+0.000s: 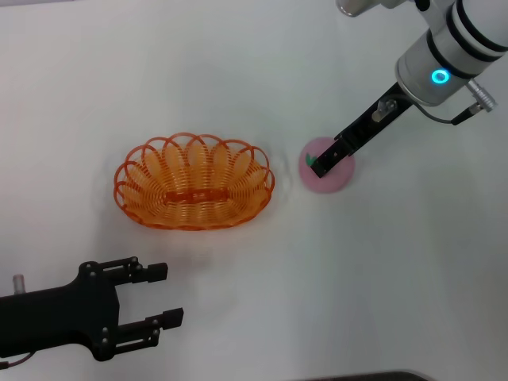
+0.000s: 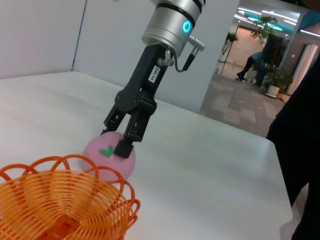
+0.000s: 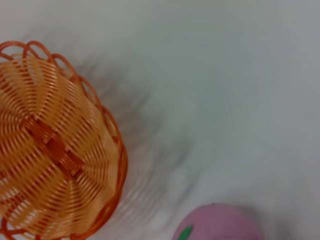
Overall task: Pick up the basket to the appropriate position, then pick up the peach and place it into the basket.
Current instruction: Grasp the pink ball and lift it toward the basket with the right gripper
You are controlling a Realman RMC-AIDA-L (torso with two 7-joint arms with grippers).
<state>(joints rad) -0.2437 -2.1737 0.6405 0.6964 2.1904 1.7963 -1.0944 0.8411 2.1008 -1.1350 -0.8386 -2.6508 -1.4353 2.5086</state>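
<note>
The orange wire basket [image 1: 194, 184] sits upright on the white table, left of centre; it also shows as the basket [image 2: 60, 200] and basket [image 3: 55, 150] in the wrist views. To its right the pink peach [image 1: 337, 178] rests on the table, a green leaf mark on top. My right gripper [image 1: 321, 164] is down over the peach [image 2: 102, 162], open, with one finger in front of it and one behind. The right wrist view catches only the top of the peach [image 3: 220, 222]. My left gripper [image 1: 167, 295] stands open and empty near the front left, short of the basket.
Bare white table [image 1: 397, 278] surrounds both things. In the left wrist view the table's edge [image 2: 280, 165] runs on the far side, with an open hallway beyond it.
</note>
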